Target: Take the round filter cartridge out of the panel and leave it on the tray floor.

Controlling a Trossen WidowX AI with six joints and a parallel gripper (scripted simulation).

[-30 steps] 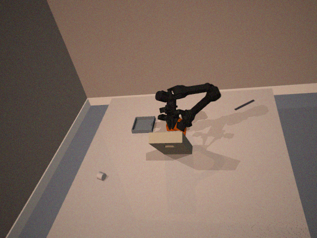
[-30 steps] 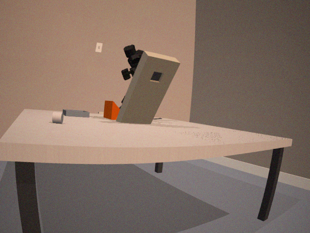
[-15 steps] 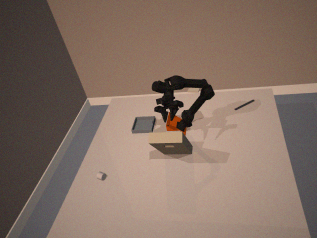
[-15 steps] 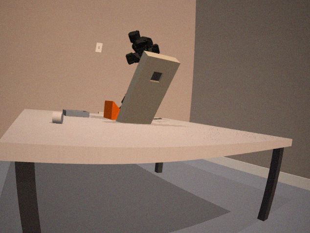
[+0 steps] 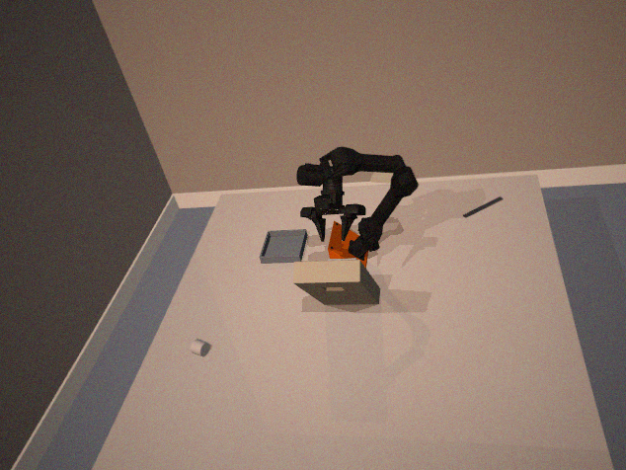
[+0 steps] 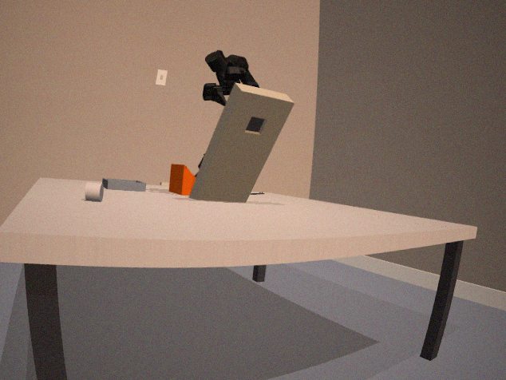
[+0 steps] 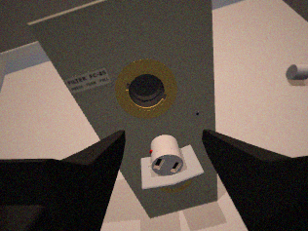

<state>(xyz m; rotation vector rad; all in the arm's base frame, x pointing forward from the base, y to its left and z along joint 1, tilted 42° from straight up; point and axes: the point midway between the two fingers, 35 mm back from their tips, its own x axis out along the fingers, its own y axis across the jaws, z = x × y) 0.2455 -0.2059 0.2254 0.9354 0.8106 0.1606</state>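
Observation:
The filter cartridge [image 7: 167,147], a white cylinder with two dark slots on its end face and a small red mark, is out of its hole. It rests on a small white ledge [image 7: 147,180] low on the grey service panel [image 5: 327,273] [image 6: 228,155] [image 7: 195,43]. The empty round hole [image 7: 146,89] with its brass ring is above it. My gripper [image 5: 333,239] [image 7: 164,134] is open, its fingers apart on either side of the cartridge in the wrist view, with nothing held. The grey tray [image 5: 280,260] [image 6: 126,185] stands on the table behind the panel, beside the robot; no cartridge shows in it.
An orange wedge-shaped block [image 5: 336,248] [image 6: 179,180] stands close behind the panel, by the arm's base. A loose pale cylinder [image 5: 200,348] [image 6: 93,191] [image 7: 298,73] lies on the table away from the panel. A thin dark bar [image 5: 483,207] lies near the table's back edge.

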